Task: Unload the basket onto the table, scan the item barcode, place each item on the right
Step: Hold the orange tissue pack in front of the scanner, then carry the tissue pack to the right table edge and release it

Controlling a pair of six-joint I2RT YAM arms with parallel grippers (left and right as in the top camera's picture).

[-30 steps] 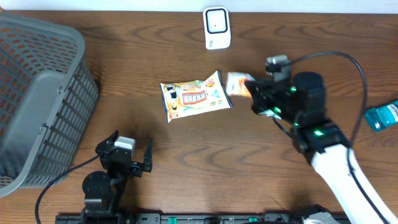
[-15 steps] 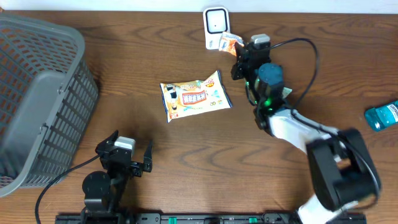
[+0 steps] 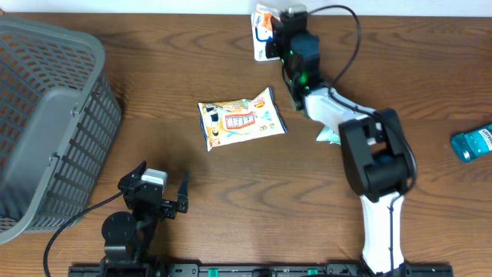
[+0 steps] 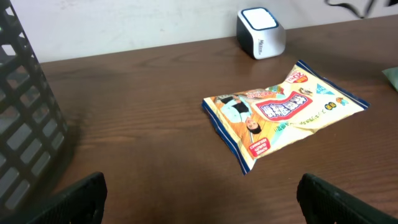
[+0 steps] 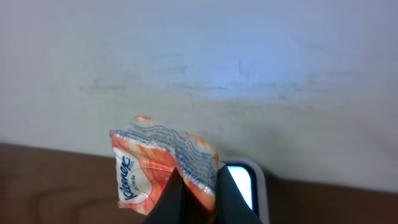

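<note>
The right gripper [image 5: 198, 186] is clamped tight on a tissue pack [image 5: 158, 174], holding it just above the scanner [image 5: 244, 185], which sits directly beyond its fingertips. A snack bag [image 3: 240, 117] lies on the worktop [image 3: 231, 185], back toward its base. The left gripper [image 4: 204, 200] rests wide open and empty.

From above, my right arm [image 3: 332, 108] and the tissue pack [image 3: 264, 18] cover most of the scanner [image 3: 262, 52]. On my right wrist camera, my right jaws hide the pack's lower edge, and the frame's bottom cuts off the scanner. The basket [image 3: 54, 54] runs off the left edge and the teal bottle [image 3: 472, 142] off the right. The snack bag's [image 4: 283, 112] print is too small to read.
</note>
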